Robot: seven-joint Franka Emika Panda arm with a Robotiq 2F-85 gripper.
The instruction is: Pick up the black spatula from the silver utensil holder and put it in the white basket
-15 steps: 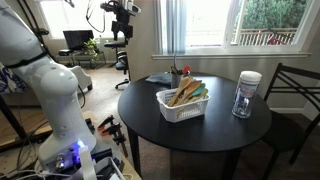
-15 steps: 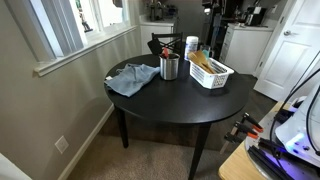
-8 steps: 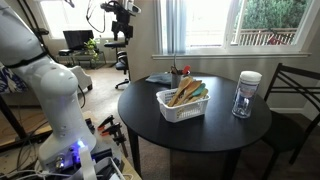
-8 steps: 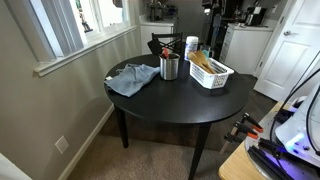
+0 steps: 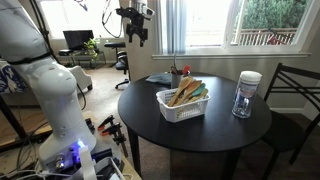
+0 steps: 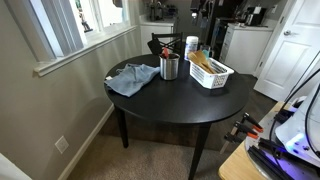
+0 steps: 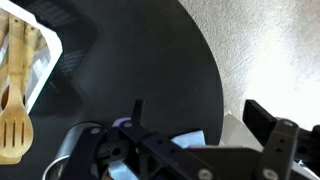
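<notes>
The silver utensil holder point(image 5: 176, 79) stands on the round black table behind the white basket point(image 5: 182, 104). It also shows in the other exterior view point(image 6: 169, 68), next to the basket point(image 6: 211, 73). A thin dark handle, probably the black spatula point(image 5: 174, 69), sticks up from the holder. My gripper point(image 5: 136, 22) hangs high in the air above the table, open and empty. In the wrist view the gripper point(image 7: 200, 112) is open over the table. The holder's rim point(image 7: 66, 152) is at the lower left and the basket point(image 7: 38, 62) at the upper left.
Pale wooden utensils point(image 7: 16, 128) and a teal one lie in the basket. A blue cloth point(image 6: 132, 78) lies beside the holder. A clear jar with a white lid point(image 5: 245, 95) stands on the table. A dark chair point(image 5: 292, 95) is at the table's side, and windows are behind.
My gripper has moved sideways toward the table, still high up. Nothing on the table has moved.
</notes>
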